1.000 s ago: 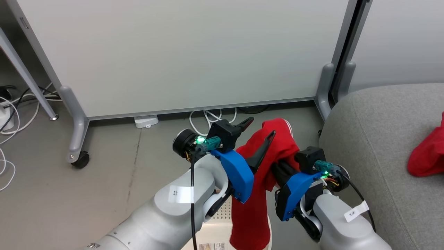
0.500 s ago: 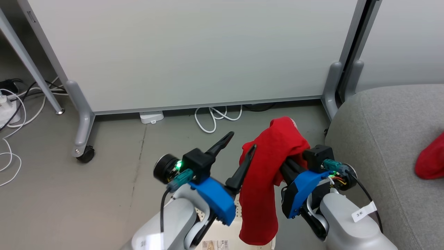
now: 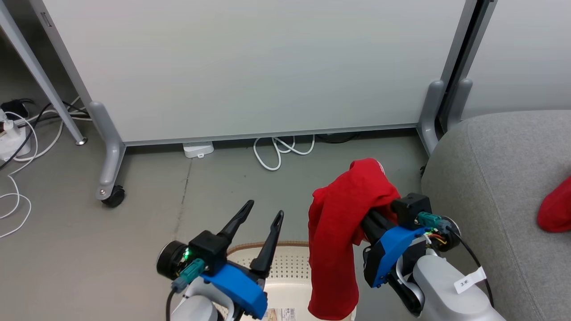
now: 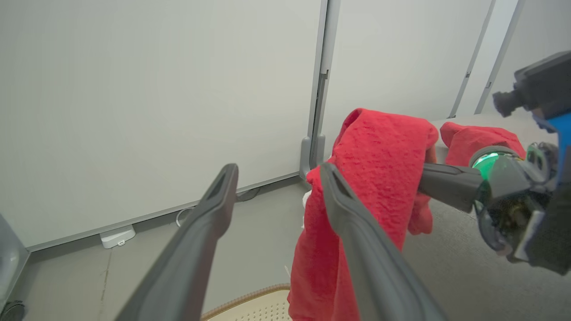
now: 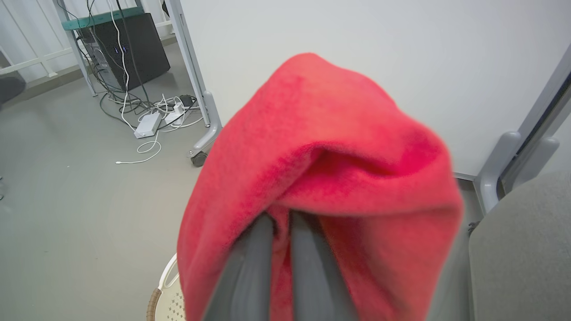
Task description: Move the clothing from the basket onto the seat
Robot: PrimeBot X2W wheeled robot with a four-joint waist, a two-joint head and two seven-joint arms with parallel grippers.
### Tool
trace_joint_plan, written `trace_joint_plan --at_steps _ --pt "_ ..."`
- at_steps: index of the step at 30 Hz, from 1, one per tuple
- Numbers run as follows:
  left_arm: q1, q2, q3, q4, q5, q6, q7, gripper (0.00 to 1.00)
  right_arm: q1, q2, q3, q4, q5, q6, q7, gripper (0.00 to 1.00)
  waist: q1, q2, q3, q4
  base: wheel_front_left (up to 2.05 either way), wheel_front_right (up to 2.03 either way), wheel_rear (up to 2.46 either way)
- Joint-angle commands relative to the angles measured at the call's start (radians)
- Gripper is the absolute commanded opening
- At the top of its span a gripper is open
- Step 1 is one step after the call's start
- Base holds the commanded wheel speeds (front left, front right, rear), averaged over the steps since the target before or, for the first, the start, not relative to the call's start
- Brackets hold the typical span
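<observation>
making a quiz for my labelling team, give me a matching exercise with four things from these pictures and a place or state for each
Things:
1. left gripper
2. right gripper
3. basket
4. second red garment

Places or states:
A. lying on the seat
B. open, holding nothing
C. low down, beneath the left gripper
D. shut on the hanging red garment

Pairs: 1-B; 2-D; 3-C; 4-A

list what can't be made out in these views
Right end effector fingertips: right wrist view, wrapped in the held garment.
Basket interior: head view, cut by the bottom edge, covered by the held garment and left end effector.
Second garment on the seat: head view, cut by the right edge.
</observation>
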Motion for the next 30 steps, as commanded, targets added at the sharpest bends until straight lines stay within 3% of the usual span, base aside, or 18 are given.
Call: trace_joint_plan --at_steps 1,18,30 --pt "0.022 0.003 0.019 -0.011 0.013 -0.004 -0.005 1.00 0.011 -0.008 -0.003 -0.005 -0.009 0.000 -0.005 0.00 0.0000 0.0000 -0.001 0.000 0.00 0.00 0.00" --pt "0.139 -0.038 0.167 -0.036 0.121 -0.032 -0.005 1.00 0.028 -0.005 -0.011 -0.012 -0.015 0.000 -0.005 0.00 0.0000 0.0000 -0.007 -0.004 0.00 0.00 0.00" --pt "0.146 -0.055 0.202 -0.033 0.135 -0.041 -0.005 1.00 0.014 -0.009 -0.010 -0.023 -0.011 0.000 -0.005 0.00 0.0000 0.0000 0.001 -0.080 0.00 0.00 0.00"
